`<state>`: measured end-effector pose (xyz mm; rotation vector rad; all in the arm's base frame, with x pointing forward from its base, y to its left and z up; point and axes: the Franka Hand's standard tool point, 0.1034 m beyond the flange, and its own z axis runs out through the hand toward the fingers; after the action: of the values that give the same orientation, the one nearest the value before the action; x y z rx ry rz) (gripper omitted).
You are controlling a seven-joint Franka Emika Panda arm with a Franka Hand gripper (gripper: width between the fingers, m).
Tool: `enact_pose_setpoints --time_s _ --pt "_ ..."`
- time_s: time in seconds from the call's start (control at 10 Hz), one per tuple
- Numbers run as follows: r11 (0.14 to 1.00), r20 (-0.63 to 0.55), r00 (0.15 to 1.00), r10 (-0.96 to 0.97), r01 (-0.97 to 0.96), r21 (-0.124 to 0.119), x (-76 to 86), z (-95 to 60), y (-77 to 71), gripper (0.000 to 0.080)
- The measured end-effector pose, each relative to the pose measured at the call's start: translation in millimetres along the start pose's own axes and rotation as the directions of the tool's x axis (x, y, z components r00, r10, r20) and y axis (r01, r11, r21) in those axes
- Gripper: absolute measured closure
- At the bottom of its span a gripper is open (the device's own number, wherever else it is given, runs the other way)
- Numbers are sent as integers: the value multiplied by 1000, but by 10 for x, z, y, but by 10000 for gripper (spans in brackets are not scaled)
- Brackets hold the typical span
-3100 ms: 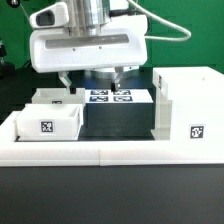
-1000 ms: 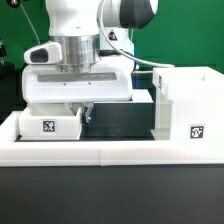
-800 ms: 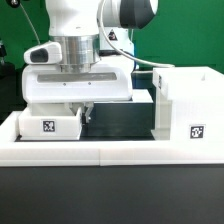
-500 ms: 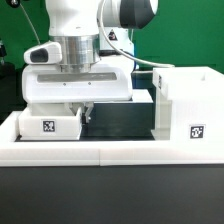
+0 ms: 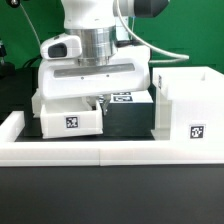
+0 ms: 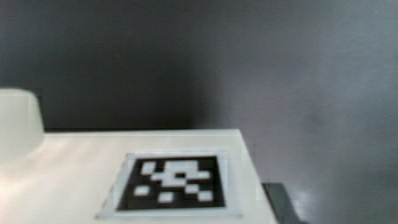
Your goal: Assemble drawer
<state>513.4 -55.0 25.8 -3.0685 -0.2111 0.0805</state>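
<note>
white arm (image 5: 95, 12) w/ black joint (image 5: 150, 8) up top, silver ribbed wrist (image 5: 98, 45), wide boxy white pincer (image 5: 100, 103) body.

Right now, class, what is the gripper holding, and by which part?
A small drawer tray, seemingly pinched by the gripper at its wall on the exterior view's right.

The arm (image 5: 97, 40) stands vertical, end effector (image 5: 96, 103) pointing straight down, its jaws close together.
</note>
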Motion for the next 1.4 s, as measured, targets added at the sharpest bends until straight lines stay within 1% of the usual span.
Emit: enact_pose_setpoints --time_s 0.1,0.4,0.8,0.9,1.1,1.2,1.4 --pt "1000 0 1000 -29 29 4 31 -40 -18 757" --pt "997 3 997 -72 71 4 18 -17 -11 757" --pt "956 4 956 -293 293 4 9 -8 3 757" --pt "906 7 906 -424 424 -11 22 -8 0 757" --pt "782 26 782 -623 623 -16 23 5 -31 757" --pt "741 31 741 -671 671 -20 29 13 -37 757" --pt "648 36 649 -760 761 -16 19 14 -6 757"
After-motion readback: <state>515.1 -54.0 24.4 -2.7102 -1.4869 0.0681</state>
